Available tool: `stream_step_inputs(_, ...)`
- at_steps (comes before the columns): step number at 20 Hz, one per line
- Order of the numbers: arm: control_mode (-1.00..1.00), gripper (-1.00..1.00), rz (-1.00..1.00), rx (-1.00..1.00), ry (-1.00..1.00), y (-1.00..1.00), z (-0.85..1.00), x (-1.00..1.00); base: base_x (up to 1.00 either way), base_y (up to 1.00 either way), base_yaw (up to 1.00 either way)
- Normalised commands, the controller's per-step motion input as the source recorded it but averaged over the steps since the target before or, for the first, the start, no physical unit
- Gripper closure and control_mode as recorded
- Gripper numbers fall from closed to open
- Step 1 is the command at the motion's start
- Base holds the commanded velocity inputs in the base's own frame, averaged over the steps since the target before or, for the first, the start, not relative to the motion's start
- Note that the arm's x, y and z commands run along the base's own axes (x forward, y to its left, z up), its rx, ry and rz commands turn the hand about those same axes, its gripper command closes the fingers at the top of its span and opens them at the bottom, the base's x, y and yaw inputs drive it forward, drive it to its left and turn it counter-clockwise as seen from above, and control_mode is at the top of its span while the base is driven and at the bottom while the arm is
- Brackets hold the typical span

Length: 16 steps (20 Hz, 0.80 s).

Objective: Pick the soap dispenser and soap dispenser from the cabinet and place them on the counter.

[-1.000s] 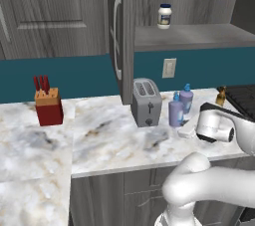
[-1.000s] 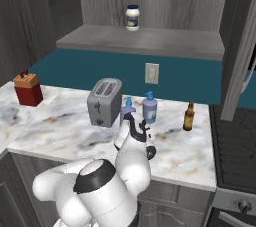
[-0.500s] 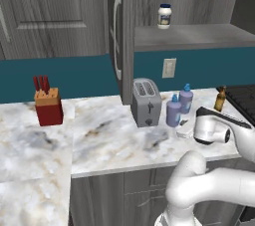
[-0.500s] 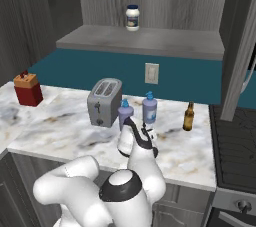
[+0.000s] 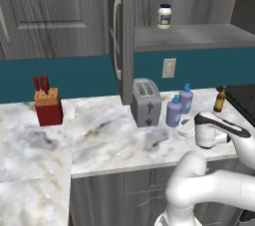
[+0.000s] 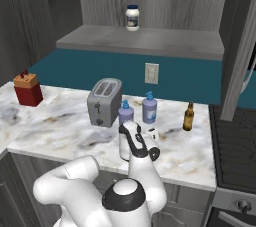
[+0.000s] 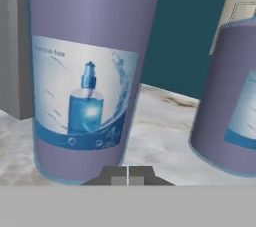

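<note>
Two lavender soap dispensers stand upright on the marbled counter (image 5: 109, 140) right of the toaster, the front one (image 5: 174, 111) (image 6: 125, 114) (image 7: 85, 81) and the rear one (image 5: 186, 99) (image 6: 149, 109) (image 7: 230, 106). My gripper (image 5: 187, 129) (image 6: 152, 135) (image 7: 128, 176) hovers low over the counter just in front of them. It is shut with nothing in it, and its tips point at the foot of the front bottle. The grey cabinet (image 5: 122, 36) hangs above with its door open and its shelf (image 6: 140, 41) showing.
A small white jar (image 5: 164, 16) (image 6: 132, 17) sits on the cabinet shelf. A silver toaster (image 5: 146, 101) stands left of the bottles and a brown bottle (image 5: 219, 99) to their right, near the stove. A red knife block (image 5: 48, 106) is at the far left.
The arm has swung and settled a little lower and nearer the counter's front edge. The rear bottle stands where it was, the front one slightly further left, and the gripper stays shut.
</note>
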Motion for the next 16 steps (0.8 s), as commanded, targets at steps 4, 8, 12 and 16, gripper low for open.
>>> stream_step_inputs(4,-1.00,1.00,0.00,-0.06,0.01,-0.14,0.23,-0.02,0.00,0.00,0.00)
stream_step_inputs(8,-1.00,-1.00,0.00,-0.08,0.00,-0.07,0.17,-0.09,0.00,0.00,0.00)
stream_step_inputs(12,-1.00,-1.00,0.00,-0.08,-0.01,-0.10,0.16,-0.17,0.00,0.00,0.00)
stream_step_inputs(16,-1.00,-1.00,0.00,-0.07,-0.02,-0.15,0.18,-0.21,0.00,0.00,0.00)
